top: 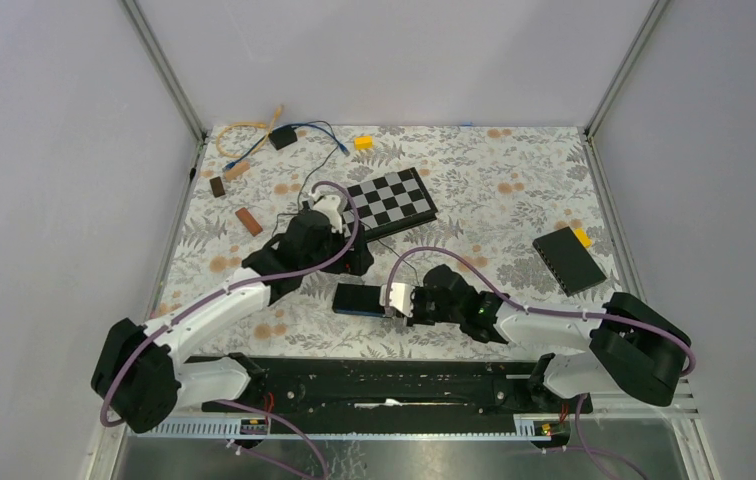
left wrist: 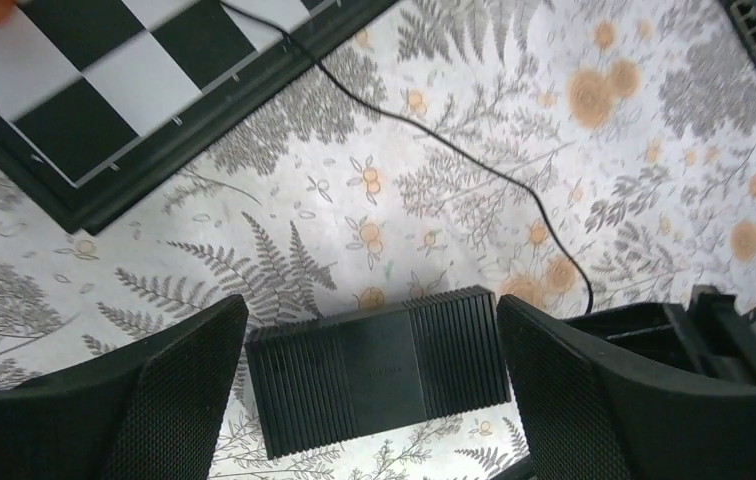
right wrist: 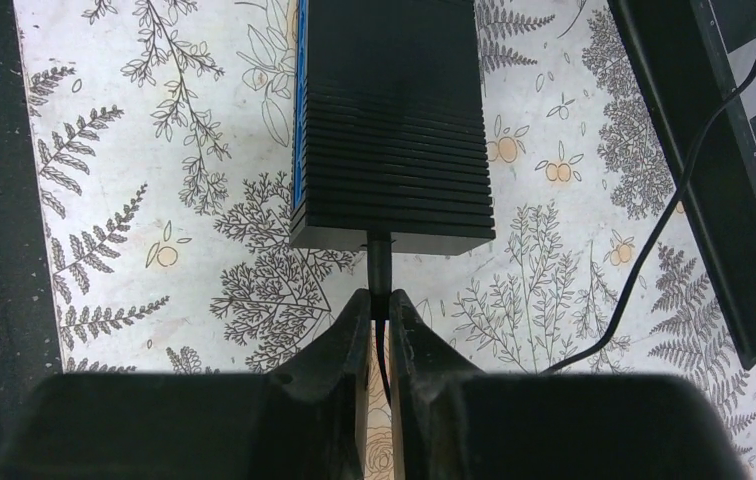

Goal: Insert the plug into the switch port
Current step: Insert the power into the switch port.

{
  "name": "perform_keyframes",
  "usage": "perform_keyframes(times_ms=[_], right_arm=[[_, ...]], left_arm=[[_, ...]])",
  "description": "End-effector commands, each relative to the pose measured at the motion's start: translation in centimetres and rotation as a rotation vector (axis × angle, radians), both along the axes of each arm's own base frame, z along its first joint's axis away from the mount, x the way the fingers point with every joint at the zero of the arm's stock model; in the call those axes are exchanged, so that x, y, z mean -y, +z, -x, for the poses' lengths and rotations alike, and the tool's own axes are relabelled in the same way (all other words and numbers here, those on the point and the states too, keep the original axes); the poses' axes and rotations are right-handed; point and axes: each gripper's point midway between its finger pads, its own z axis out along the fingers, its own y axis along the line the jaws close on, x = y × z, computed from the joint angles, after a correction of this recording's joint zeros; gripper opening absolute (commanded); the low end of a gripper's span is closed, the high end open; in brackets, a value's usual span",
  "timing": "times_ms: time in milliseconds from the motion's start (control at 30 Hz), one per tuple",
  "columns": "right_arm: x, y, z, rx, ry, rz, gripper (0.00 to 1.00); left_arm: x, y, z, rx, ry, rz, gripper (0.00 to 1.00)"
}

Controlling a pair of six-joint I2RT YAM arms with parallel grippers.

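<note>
Right gripper [right wrist: 379,305] narrow, its two black fingers [right wrist: 344,350] close on either side of the thin black cable [right wrist: 654,230] just behind the small black plug [right wrist: 379,262]; cannot tell if they actually pinch it. Plug is seated in the middle of the end face of the black ribbed plastic switch box [right wrist: 394,110], only a short stem showing outside the port. Switch box is a flat rectangle, fine ridges across the top, blue strip down one long side, lying flat on the grey floral tablecloth [top: 494,180]. In the top view the box [top: 359,298] sits at 6 o'clock from the black-and-white chequered board [top: 389,200], with the right gripper [top: 399,298] at its 3 o'clock end. Left gripper [left wrist: 372,315] wide, textured pads [left wrist: 189,385] standing off both short ends of the box [left wrist: 379,380], not touching it. Cable [left wrist: 474,165] curves away over the cloth toward 12 o'clock, passing the board's edge
</note>
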Motion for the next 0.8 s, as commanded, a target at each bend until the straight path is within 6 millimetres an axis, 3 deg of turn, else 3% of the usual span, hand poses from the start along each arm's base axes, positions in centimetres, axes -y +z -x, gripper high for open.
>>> perform_keyframes(times_ms=[0,133,233,400,500,633,700,767], right_arm=[[-0.6,1.0,0.2,0.032,0.044,-0.015,0.14],[-0.1,0.3,0.2,0.021,0.017,-0.009,0.17],[0.2,-0.3,0.2,0.012,-0.003,-0.002,0.30],[-0.2,0.1,-0.2,-0.003,-0.049,-0.044,0.38],[-0.5,1.1,-0.3,-0.022,-0.090,-0.099,0.41],[-0.7,3.9,-0.7,-0.070,-0.241,-0.306,0.55],[-0.6,5.3,-0.8,-0.160,-0.362,-0.442,0.63],[-0.3,6.0,-0.9,-0.264,-0.490,-0.542,0.64]], left_arm=[[-1.2,3.1,-1.7,0.081,0.079,0.013,0.97],[-0.9,2.4,-1.9,0.069,0.068,0.008,0.97],[-0.5,1.6,-2.2,0.051,0.060,0.004,0.97],[0.5,0.9,-2.5,0.033,0.034,0.025,0.96],[0.8,0.8,-2.7,0.033,0.031,0.027,0.96],[1.2,0.0,-2.9,0.010,0.017,0.025,0.94],[1.5,-0.7,-2.8,-0.009,0.010,0.028,0.92],[1.9,-1.2,-2.7,-0.025,-0.007,0.038,0.91]])
